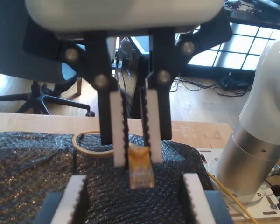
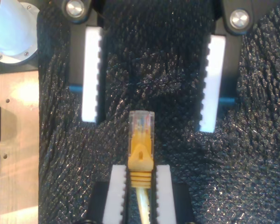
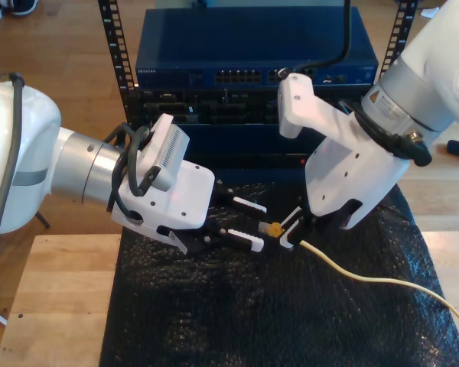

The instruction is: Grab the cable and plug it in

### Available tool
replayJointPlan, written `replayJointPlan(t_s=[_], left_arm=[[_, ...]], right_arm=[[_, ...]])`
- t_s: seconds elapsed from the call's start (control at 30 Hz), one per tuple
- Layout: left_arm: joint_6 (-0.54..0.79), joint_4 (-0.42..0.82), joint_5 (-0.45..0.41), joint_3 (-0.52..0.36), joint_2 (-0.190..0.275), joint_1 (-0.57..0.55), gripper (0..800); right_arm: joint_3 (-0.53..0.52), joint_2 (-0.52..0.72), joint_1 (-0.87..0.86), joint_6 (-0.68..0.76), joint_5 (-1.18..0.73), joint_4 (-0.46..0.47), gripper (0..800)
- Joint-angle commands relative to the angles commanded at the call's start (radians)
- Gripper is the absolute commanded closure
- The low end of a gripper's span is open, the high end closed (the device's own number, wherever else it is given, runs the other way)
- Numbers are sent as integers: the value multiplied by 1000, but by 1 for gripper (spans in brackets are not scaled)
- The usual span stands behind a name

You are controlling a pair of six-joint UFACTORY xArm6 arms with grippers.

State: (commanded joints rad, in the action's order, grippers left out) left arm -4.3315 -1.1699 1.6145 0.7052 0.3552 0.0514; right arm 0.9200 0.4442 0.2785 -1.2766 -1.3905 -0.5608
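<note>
Exterior view shows the cable (image 3: 367, 276) trailing from my second gripper (image 3: 288, 232).

My first claw (image 3: 252, 227) reaches in from the exterior view's left, wrist roughly level, jaws spread wide. My second claw (image 3: 289, 231) comes down at a slant from the exterior view's right, its white fingers (image 2: 117, 196) pinched on the cable (image 2: 141, 144) just behind the plug, facing the first.

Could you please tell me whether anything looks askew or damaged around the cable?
Nothing stands out. The cable has its plug sitting straight and intact in the shut jaws of my second gripper. My first gripper faces it, open. The cable trails loosely over the black mat.
</note>
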Motion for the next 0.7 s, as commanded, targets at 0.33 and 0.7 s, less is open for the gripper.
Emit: replayJointPlan(t_s=[0.33,0.7], left_arm=[[0,-2,0,-2,0,0,410],[0,-2,0,-3,0,0,545]], right_arm=[[0,-8,0,0,0,-2,797],[0,-8,0,-2,0,-2,797]])
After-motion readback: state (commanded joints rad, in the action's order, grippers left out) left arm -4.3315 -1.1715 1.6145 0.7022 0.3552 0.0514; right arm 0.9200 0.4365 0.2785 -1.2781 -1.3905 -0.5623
